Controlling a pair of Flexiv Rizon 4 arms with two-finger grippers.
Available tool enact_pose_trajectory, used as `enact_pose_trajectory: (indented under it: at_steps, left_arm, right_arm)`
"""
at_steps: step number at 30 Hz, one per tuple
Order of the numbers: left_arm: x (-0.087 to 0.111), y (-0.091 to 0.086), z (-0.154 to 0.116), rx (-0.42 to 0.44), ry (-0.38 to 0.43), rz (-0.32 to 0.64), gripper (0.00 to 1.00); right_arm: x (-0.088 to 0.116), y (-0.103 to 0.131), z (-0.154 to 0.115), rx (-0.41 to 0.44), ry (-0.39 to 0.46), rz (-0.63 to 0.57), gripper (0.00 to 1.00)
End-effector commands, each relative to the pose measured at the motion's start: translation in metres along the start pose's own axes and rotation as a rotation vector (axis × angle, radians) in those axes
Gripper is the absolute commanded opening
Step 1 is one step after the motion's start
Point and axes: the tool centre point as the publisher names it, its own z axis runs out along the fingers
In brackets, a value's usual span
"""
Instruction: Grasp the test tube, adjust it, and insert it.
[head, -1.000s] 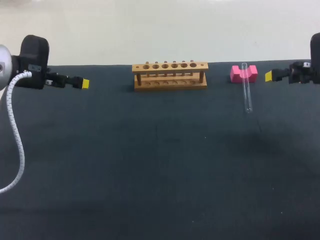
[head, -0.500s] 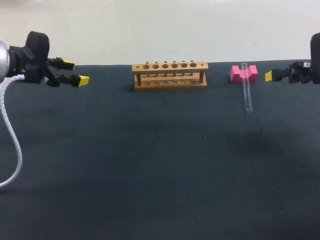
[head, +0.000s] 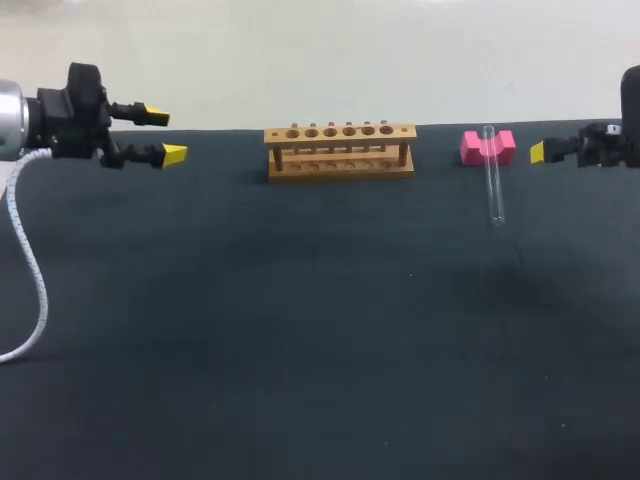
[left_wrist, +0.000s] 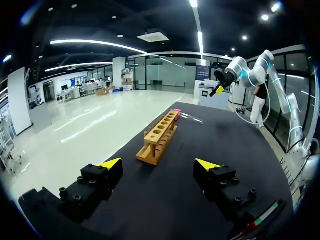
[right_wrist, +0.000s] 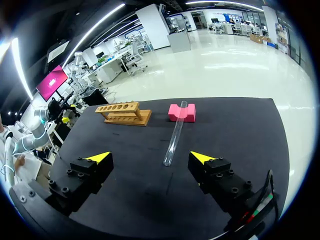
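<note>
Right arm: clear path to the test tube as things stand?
Probably yes. The right tool is open, the test tube lies on the table just ahead of it, far end resting on the pink block, and nothing stands between them.

At the upper left of the head view, the left arm (head: 6, 115) has a shiny silver round part, then a chunky black block. A white, rope-like cable (head: 25, 260) hangs from it in a long loop. The left gripper (head: 166, 136) has two thin black fingers with bright yellow tips. At the far right edge, the right gripper (head: 540, 152) is black too, with a yellow tip. In the wrist views each finger is a boxy black block with small round screws (left_wrist: 73, 197) and a yellow wedge end. A thin strip (right_wrist: 253, 209) with green and red marks runs beside one finger.
</note>
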Motion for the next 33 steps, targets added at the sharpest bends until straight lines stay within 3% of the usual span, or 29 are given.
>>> enact_pose_trajectory:
  at_steps: [1, 13, 33]
  left_arm:
    - [0.006, 0.015, 0.025, 0.082, 0.019, 0.018, 1.00]
    - [0.014, 0.012, 0.059, 0.109, 0.023, 0.104, 1.00]
    - [0.016, 0.004, 0.064, 0.119, 0.001, 0.087, 1.00]
  right_arm:
    - [0.000, 0.001, 0.000, 0.005, 0.000, 0.000, 1.00]
    - [0.000, 0.001, 0.000, 0.005, 0.000, 0.000, 1.00]
    - [0.000, 0.001, 0.000, 0.005, 0.000, 0.000, 1.00]
